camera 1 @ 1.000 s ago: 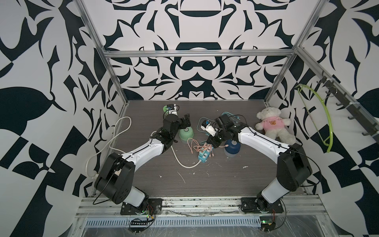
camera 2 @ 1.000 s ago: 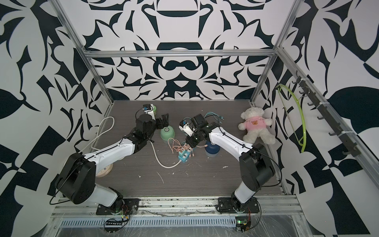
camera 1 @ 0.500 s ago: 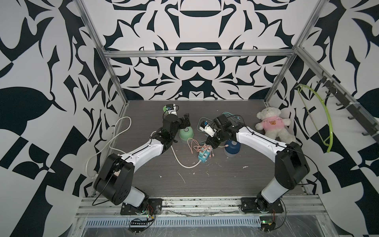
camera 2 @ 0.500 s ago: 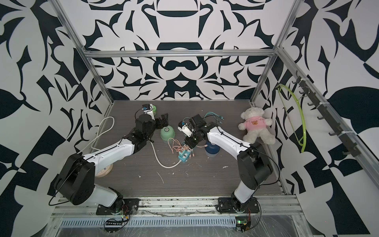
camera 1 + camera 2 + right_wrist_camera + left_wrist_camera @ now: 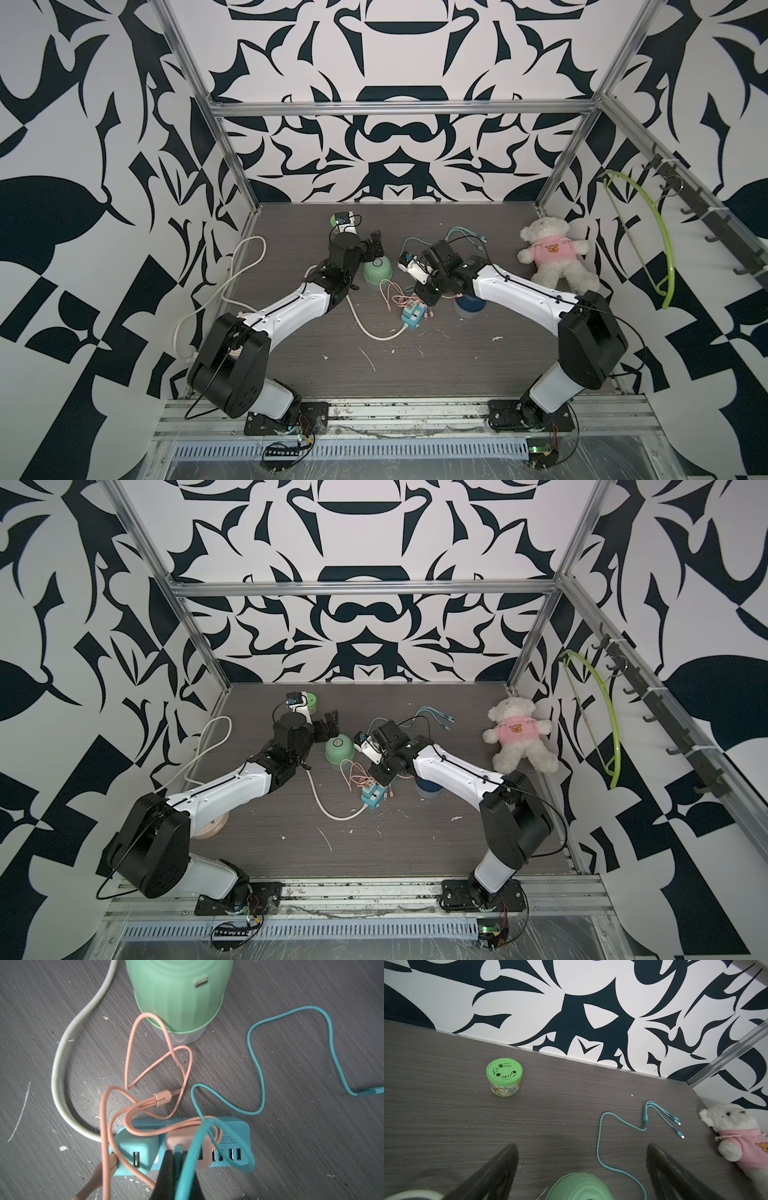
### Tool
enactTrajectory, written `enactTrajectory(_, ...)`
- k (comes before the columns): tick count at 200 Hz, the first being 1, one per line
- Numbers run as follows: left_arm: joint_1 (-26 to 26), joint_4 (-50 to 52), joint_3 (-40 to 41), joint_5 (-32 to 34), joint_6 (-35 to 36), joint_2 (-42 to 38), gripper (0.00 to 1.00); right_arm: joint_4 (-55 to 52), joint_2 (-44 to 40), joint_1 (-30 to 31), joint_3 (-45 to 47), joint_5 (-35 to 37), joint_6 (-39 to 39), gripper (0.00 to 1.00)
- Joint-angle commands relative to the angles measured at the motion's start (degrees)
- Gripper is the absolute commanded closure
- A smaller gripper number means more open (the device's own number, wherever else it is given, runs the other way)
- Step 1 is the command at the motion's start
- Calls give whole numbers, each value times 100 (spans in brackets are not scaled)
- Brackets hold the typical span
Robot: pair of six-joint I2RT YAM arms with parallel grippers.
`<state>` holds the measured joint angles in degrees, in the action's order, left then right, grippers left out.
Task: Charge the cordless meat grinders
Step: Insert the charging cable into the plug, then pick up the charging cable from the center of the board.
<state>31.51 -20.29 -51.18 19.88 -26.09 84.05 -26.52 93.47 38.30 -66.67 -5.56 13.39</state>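
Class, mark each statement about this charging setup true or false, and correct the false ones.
1. The left gripper is open. True.
2. The right gripper is open and empty. False: it is shut on the plug of the teal cable.
3. The teddy bear wears a blue shirt. False: the shirt is pink.
4. The mint green grinder stands upright. True.
5. A cable is plugged into that grinder's port. False: the port is empty.

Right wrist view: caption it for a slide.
Right gripper pinches teal cable at power strip, mint green grinder beyond.
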Motion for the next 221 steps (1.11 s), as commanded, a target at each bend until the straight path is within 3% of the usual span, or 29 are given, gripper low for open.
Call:
enactTrajectory(1,5,65,90,86,51,-169,0,-532,299,15,448,316,-86,100)
enactTrajectory(62,5,69,90,78,84,-187,0,-419,108,13,217,-43,-208,100)
enactTrajectory(119,9,78,56,98,86,-196,0,49,-422,-15,-174,-523,-509,65)
enactTrajectory(167,5,80,47,113,104,-196,0,28,-998,-330,-206,-745,-772,60)
enactTrajectory(201,6,90,30,270,251,-213,0,192,-1780,-925,36,-507,-1123,60)
enactTrajectory(221,-21,112,-29,506,368,-215,1,248,-1816,-1570,-91,500,-2327,61)
